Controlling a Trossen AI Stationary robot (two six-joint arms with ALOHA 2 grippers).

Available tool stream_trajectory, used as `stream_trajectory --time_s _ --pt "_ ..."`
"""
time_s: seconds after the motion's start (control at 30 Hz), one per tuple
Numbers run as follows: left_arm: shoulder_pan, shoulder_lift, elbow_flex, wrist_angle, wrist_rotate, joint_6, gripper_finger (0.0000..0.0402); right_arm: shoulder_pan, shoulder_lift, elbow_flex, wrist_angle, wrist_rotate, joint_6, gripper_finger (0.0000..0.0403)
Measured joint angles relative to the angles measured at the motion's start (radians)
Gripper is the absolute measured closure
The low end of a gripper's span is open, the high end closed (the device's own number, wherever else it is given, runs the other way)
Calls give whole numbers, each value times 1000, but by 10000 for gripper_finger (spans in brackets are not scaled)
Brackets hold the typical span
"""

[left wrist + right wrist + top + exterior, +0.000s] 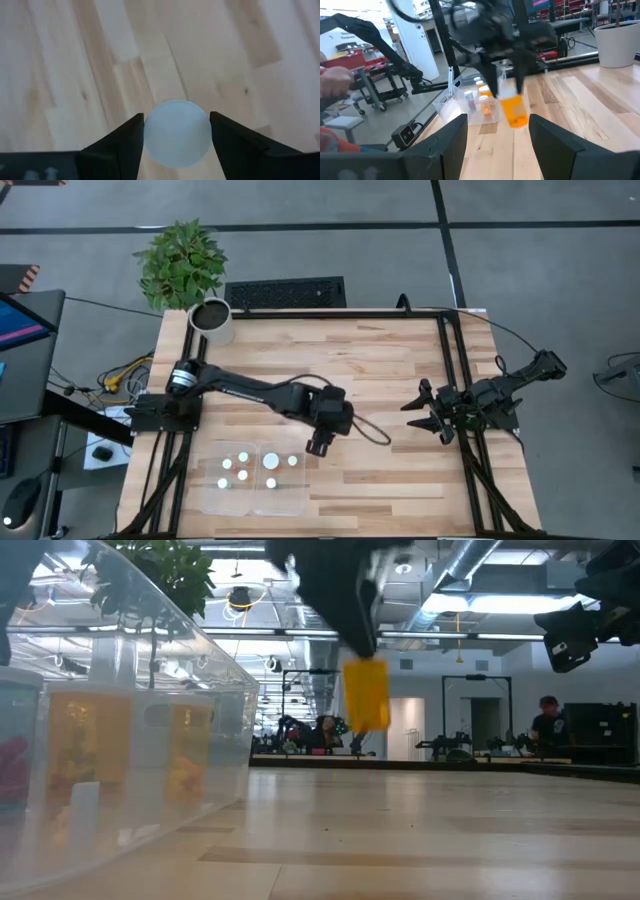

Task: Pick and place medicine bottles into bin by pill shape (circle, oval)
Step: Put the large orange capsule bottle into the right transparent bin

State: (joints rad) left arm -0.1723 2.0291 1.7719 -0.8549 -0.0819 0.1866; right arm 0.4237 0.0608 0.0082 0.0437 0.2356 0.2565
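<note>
You have an orange bottle [366, 694] in the air, hanging well clear of the wooden table [400, 370] and just to the right of the clear bin [252, 480]. The left gripper [320, 444] holds it from above, its fingers [120, 145] clamped on either side of the round white cap [176, 133], which fills the gap between them in the left wrist view. So the step in hand looks like the carry: the bottle is picked and lifted, but not yet over the bin.

Inside the bin, seven other bottles stand with their white caps up: four [232, 471] in the left compartment and three [281, 463] in the right one. The right compartment is the one nearer your gripper.

For the next move, you need to know which pill shape this bottle holds; the pills cannot be made out here, so the correct compartment cannot be told. Once you decide, bring the bottle over the bin's wall, set it down upright in a free spot between the caps already there, and only then release.

Your right gripper [432, 420] waits at the table's right edge with its jaws spread apart and nothing between them.
</note>
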Motion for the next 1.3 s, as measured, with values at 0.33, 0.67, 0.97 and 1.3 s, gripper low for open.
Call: stream_trajectory --time_s 0.33,0.67,0.97,1.3 --pt "-97 -5 121 -163 -85 -78 200 0 0 0 0 0 16 177" --pt "-312 -34 266 -364 -148 -402 198 0 0 0 0 0 16 177" --pt "-472 -34 240 -438 -171 -749 198 0 0 0 0 0 35 177" --pt "-515 -32 72 -359 -211 -859 198 0 0 0 1 0 36 177"
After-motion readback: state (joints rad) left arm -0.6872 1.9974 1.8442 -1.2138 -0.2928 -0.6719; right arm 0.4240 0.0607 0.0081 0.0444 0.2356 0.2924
